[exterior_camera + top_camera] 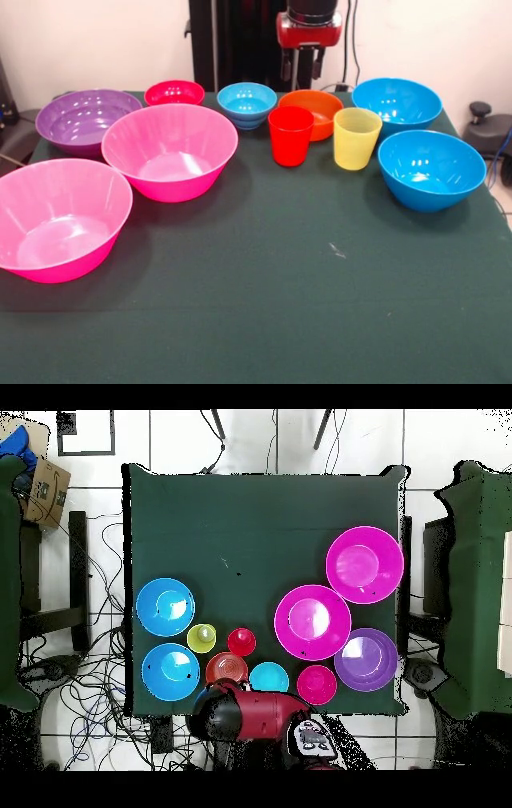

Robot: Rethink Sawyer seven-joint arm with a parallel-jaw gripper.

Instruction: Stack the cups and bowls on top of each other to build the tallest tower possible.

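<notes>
All pieces stand apart on the green table [280, 304]; no tower stands. The red cup [290, 136] and yellow cup [357, 138] are side by side at mid-table. Behind them sit the small red bowl [174, 93], small light-blue bowl [246, 104] and small orange bowl [314, 112]. Two large blue bowls [398, 102] [432, 170] are at the right. The purple bowl [80, 120] and two pink bowls [170, 150] [60, 218] are at the left. My gripper [302, 68] hangs open and empty above the orange bowl's far side. In the overhead view the arm [250, 716] covers it.
The robot's pedestal [240, 40] stands behind the table's far edge. Neighbouring green tables [480, 584] flank the table in the overhead view. A cardboard box [45, 489] and cables [95, 674] lie on the floor.
</notes>
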